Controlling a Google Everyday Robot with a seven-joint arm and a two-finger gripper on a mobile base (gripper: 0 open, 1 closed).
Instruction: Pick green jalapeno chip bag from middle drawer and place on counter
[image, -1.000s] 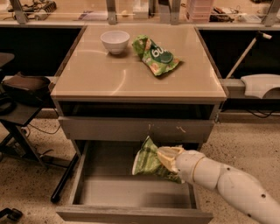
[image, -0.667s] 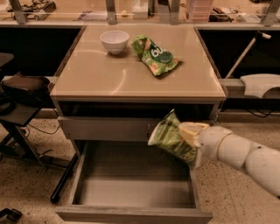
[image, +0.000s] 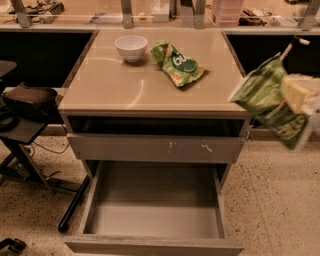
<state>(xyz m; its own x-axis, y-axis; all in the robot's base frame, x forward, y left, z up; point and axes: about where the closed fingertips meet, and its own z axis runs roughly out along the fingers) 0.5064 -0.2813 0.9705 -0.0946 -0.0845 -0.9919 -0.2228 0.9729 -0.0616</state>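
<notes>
Gripper (image: 296, 94) sits at far right, just off the counter's (image: 110, 85) right edge, clamped on the jalapeno bag (image: 262, 90). The bag is in the air above counter height, out of the open drawer (image: 155, 220) below. It lies left of the gripper, long axis slanting down to the right, left corner at the counter edge. The counter is to the left, so I judge the move goes left over the top, landing short of the other bag (image: 180, 62) and bowl (image: 131, 47).
</notes>
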